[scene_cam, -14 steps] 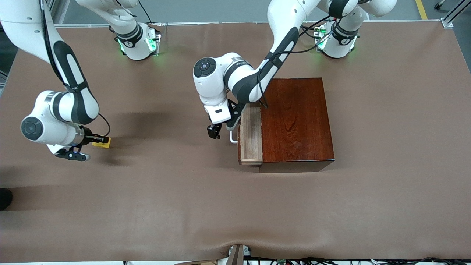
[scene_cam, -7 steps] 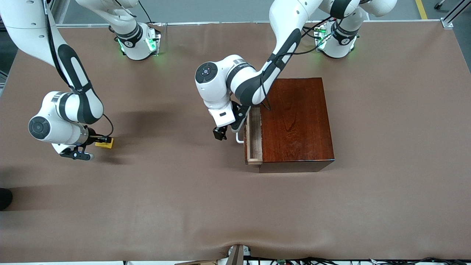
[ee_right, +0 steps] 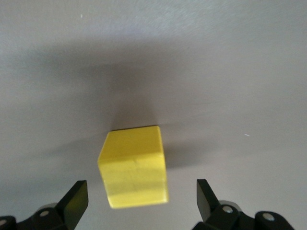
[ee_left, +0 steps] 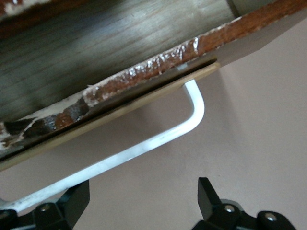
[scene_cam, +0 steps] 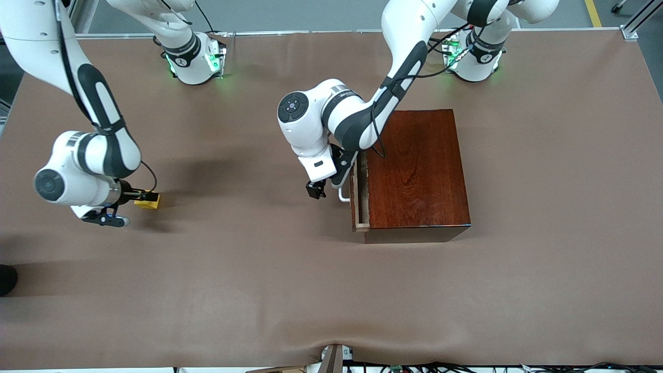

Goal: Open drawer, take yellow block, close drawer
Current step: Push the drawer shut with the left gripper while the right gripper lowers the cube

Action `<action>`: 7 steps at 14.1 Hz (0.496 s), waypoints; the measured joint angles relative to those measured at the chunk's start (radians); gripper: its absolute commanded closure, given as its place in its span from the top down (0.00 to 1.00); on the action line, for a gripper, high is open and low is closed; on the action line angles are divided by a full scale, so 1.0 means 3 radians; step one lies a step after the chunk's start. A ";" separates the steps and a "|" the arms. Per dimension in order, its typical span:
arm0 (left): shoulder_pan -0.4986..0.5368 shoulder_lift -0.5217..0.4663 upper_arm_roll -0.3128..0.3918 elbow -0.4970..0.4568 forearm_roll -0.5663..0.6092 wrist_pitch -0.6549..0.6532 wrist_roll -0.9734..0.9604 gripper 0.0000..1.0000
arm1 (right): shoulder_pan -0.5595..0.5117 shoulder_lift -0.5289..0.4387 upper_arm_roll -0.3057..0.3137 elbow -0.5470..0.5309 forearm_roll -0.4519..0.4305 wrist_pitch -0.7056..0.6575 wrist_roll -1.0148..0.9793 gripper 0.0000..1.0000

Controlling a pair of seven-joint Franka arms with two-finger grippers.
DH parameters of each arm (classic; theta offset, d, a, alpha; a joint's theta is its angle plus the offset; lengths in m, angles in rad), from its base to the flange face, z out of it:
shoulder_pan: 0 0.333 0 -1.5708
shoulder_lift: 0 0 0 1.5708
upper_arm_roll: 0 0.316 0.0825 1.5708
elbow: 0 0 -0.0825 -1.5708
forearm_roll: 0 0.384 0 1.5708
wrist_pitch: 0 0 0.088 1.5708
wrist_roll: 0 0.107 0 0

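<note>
The drawer [scene_cam: 361, 191] of the dark reddish-brown box [scene_cam: 419, 166] stands out only a narrow strip, showing pale wood inside [ee_left: 110, 43]. My left gripper [scene_cam: 325, 185] is open at the white bar handle [scene_cam: 343, 196]. In the left wrist view the handle [ee_left: 144, 143] runs just ahead of the gripper [ee_left: 144, 201], and one fingertip [ee_left: 74, 199] meets the bar. The yellow block [scene_cam: 146, 200] rests on the table toward the right arm's end. My right gripper [scene_cam: 124, 208] is open and low beside it. In the right wrist view the block [ee_right: 134, 167] lies between the spread fingers of the gripper [ee_right: 140, 194], untouched.
The brown table mat [scene_cam: 331, 290] spreads wide around the box and the block. The two arm bases [scene_cam: 194, 59] stand along the table edge farthest from the front camera. A small clamp [scene_cam: 334, 357] sits at the nearest edge.
The drawer has slid most of the way into the box, with my left gripper following against the handle. My right gripper has shifted a little beside the block, which has moved slightly.
</note>
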 measured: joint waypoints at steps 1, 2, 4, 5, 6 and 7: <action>0.0007 0.0000 0.0002 0.0000 0.0000 -0.0020 0.0012 1.00 | -0.0017 -0.0011 0.0000 0.0116 0.0000 -0.0174 -0.0001 1.00; 0.0017 -0.0002 0.0006 0.0000 0.0000 -0.0035 0.0020 1.00 | -0.0023 -0.0027 0.0001 0.0222 0.0000 -0.0324 -0.0001 1.00; 0.0038 -0.0004 0.0006 0.0000 0.0000 -0.0071 0.0022 1.00 | -0.0023 -0.0088 0.0017 0.0408 0.0001 -0.0604 -0.0001 1.00; 0.0046 -0.0005 0.0006 0.0000 0.0000 -0.0081 0.0024 1.00 | -0.0021 -0.0130 0.0033 0.0510 0.0001 -0.0765 -0.0001 1.00; 0.0050 -0.0005 0.0006 -0.0001 0.0000 -0.0086 0.0025 1.00 | -0.0012 -0.0175 0.0046 0.0625 0.0001 -0.0936 -0.0001 1.00; 0.0051 -0.0006 0.0007 -0.0002 0.0000 -0.0092 0.0026 1.00 | 0.0002 -0.0217 0.0060 0.0757 0.0001 -0.1120 -0.0001 1.00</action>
